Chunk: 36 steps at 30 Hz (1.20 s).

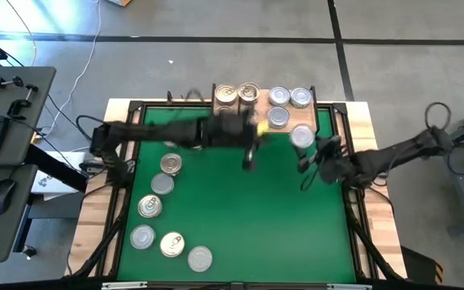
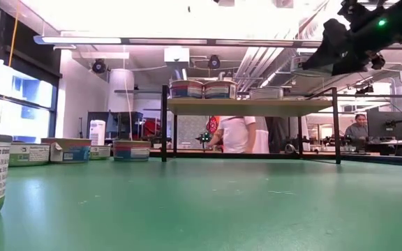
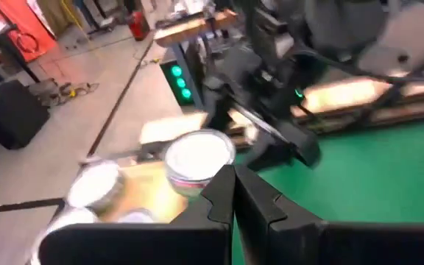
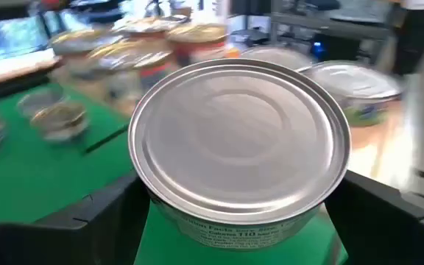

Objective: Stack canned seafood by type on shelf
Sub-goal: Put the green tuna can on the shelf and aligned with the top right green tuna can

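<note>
Silver lid up, a tin [image 4: 238, 151] sits between the fingers of our right pincer [image 1: 303, 138], spread wide around it; from above we see it carried just off the front right corner of the shelf [image 1: 256, 109], over the green mat [image 1: 248, 217]. In the low view that arm hangs high at the upper right, above the shelf's right end.

Our left pincer [image 1: 249, 158] is shut with nothing in it, hanging over the mat just in front of the shelf's middle, the arm stretched in from the left.

On the shelf we count several gold-lidded tins [image 1: 237, 94] at the left and three silver-lidded tins [image 1: 287, 98] at the right, one of them nearer the front edge. From bench level two of the gold ones [image 2: 202, 88] stand side by side on the left of the board.

Seven more tins [image 1: 158, 211] lie scattered on the mat's left side, gold and silver mixed. A person [image 2: 237, 134] stands in the room behind the shelf.
</note>
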Motion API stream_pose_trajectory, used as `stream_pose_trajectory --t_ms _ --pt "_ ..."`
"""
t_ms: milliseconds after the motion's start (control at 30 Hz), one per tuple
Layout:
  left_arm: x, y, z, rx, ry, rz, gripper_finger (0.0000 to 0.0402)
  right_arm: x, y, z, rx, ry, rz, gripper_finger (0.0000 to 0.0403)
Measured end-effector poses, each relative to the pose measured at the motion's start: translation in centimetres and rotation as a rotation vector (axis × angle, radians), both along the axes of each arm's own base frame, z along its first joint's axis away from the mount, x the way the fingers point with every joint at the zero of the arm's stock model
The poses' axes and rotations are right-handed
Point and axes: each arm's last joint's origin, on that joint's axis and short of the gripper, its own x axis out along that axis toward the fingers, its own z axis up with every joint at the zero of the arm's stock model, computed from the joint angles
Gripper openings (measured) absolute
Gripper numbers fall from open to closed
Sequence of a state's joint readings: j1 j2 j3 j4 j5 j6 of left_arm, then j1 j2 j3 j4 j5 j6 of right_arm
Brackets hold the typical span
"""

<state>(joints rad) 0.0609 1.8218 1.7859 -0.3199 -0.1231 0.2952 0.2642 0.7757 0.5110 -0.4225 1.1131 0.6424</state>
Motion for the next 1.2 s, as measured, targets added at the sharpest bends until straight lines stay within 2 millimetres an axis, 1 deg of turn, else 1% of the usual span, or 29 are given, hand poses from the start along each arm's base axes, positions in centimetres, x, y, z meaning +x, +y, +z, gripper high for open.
stream_pose_trajectory --t_ms 100,233,333,367,467,567,600,800,967,1033,1200 --pt "1.3 3.8 1.4 -0.033 0.009 -0.004 0.0 -0.7 -1.8 0.6 0.015 0.024 -0.022 0.0347" --pt "3.7 8.0 0.6 -0.086 0.075 -0.03 0.0 -0.8 -3.8 0.7 0.048 0.073 -0.041 0.0348" --pt "5.3 10.5 -1.1 -0.129 0.117 -0.04 0.0 -0.5 -5.2 0.3 0.081 0.127 -0.034 0.0348" --pt "6.0 11.1 -2.0 -0.136 0.122 -0.039 0.0 -0.3 -5.6 0.3 0.087 0.134 -0.041 0.0349" --pt "7.0 12.7 -4.6 -0.155 0.13 -0.03 0.0 0.0 -6.6 0.1 0.097 0.165 -0.045 0.0349" --pt "7.8 13.5 -6.0 -0.154 0.117 -0.026 0.0 0.2 -7.1 0.0 0.101 0.176 -0.037 0.0349" --pt "8.0 13.7 -6.0 -0.147 0.09 -0.028 0.0 0.4 -7.2 -0.1 0.099 0.18 -0.032 0.0349" --pt "9.3 14.1 -7.5 -0.131 0.039 -0.033 0.0 0.9 -7.5 -0.3 0.085 0.209 -0.012 0.035" --pt "9.9 14.3 -8.5 -0.102 0.031 -0.043 0.0 1.2 -7.6 -0.4 0.069 0.228 0.026 0.035" --pt "10.3 14.4 -9.5 -0.105 0.043 -0.043 0.0 1.4 -7.6 -0.4 0.074 0.225 0.063 0.035" --pt "10.7 14.6 -10.4 -0.103 0.039 -0.042 0.0 1.5 -7.7 -0.5 0.065 0.242 0.063 0.035"
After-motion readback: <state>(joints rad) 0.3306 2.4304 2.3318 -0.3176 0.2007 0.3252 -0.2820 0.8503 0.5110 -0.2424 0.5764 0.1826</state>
